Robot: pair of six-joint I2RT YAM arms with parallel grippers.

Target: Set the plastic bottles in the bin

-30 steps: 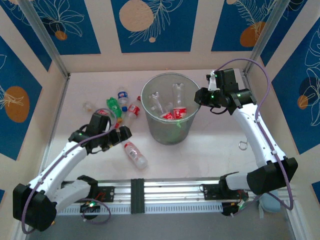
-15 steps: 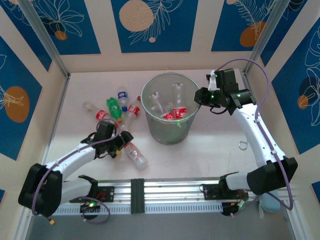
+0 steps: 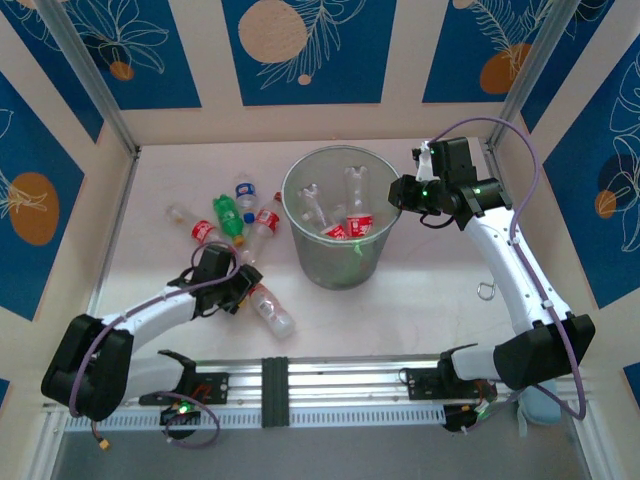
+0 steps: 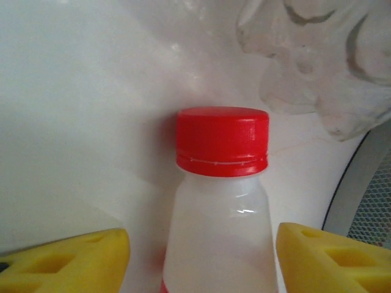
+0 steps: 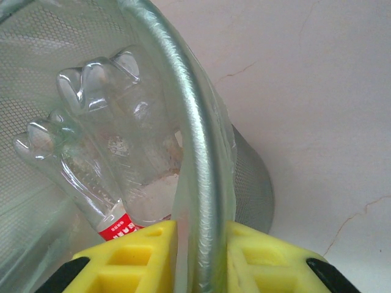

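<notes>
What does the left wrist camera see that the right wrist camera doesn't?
Left wrist camera: a red-capped bottle lying between the fingers of the open left gripper. Right wrist camera: the right gripper pinching the rim of the bin, with clear bottles inside it. Both: yellow fingers, the white table and a bit of the bin's mesh.
</notes>
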